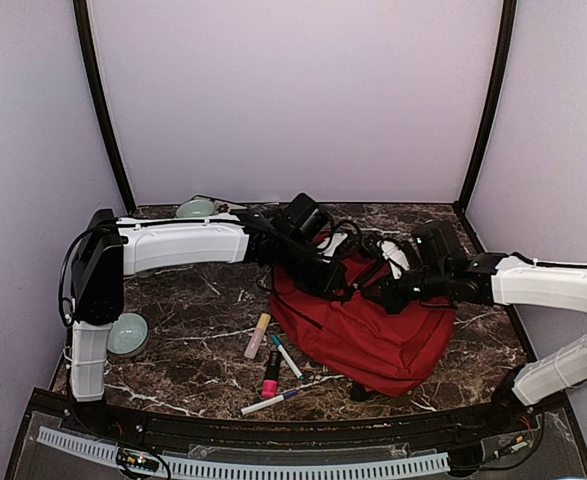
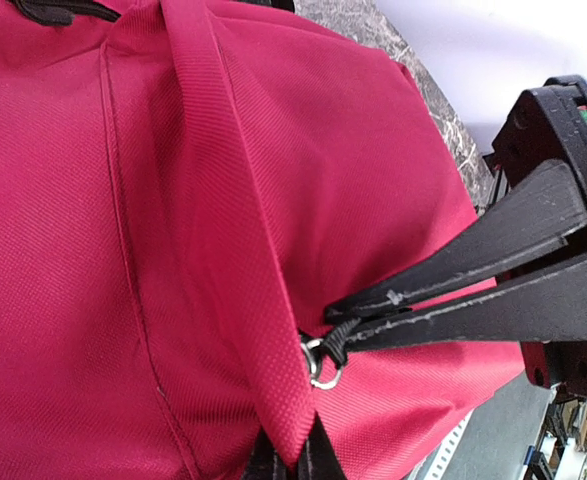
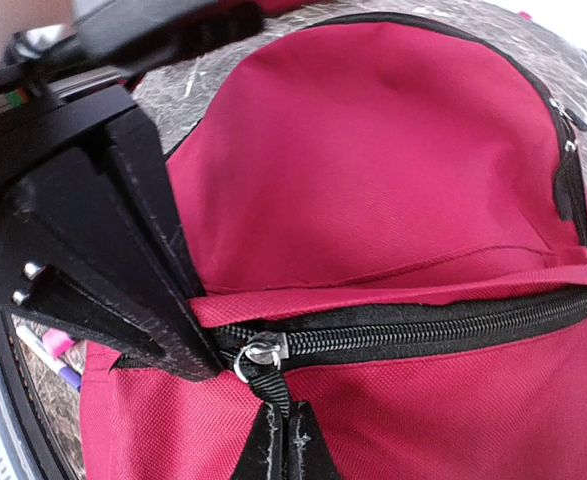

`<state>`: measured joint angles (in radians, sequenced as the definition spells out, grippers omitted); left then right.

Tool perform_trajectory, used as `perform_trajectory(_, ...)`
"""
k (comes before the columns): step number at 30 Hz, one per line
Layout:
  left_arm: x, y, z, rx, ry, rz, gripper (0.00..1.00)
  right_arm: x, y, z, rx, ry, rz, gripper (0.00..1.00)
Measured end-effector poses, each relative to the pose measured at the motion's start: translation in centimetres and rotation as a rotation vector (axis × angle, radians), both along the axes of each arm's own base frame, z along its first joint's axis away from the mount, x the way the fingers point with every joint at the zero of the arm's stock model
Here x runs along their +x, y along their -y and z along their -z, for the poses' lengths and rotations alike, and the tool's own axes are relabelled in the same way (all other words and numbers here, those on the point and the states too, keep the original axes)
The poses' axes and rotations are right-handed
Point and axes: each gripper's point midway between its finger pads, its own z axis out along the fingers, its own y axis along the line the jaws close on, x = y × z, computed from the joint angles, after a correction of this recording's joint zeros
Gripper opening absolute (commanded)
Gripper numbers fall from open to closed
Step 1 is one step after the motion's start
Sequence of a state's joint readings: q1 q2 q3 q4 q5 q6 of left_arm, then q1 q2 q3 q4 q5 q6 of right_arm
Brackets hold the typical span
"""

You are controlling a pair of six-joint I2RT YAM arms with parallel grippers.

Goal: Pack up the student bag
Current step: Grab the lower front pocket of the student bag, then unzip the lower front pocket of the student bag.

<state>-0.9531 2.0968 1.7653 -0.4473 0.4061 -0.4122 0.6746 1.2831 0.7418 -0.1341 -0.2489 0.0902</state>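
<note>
Student bag (image 1: 373,335) lies on dark marbled table (image 1: 193,310), pale lilac walls (image 1: 293,100) around

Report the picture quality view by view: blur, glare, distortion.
Top external: even, soft light with a lilac cast; the near edge of the table bows from lens distortion. Left wrist: the weave of the student bag is sharp; the upper right corner is blown out white. Right wrist: the zip pull is crisp, the table glares, the top left corner is blurred.
</note>
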Motion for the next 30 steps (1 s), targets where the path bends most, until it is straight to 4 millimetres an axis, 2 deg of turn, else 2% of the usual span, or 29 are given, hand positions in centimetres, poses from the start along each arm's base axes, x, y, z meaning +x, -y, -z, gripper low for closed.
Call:
perform_trajectory(9,1.0,0.6,-0.7,-0.035,0.039,-0.026,0.0,1.9,1.1,-0.4,0.005,-0.061,0.14,0.0)
perform_trajectory(13,0.7,0.3,0.0,-0.016,0.025,-0.028,0.0,4.7,3.6,-1.0,0.002,-0.049,0.269,0.0)
perform_trajectory(16,0.5,-0.1,0.8,0.004,0.013,-0.028,0.0,5.7,4.7,-1.1,-0.009,-0.049,0.316,0.0)
perform_trajectory(30,0.3,-0.4,1.2,0.02,0.004,-0.028,0.0,5.9,5.3,-0.7,-0.02,-0.072,0.352,0.0)
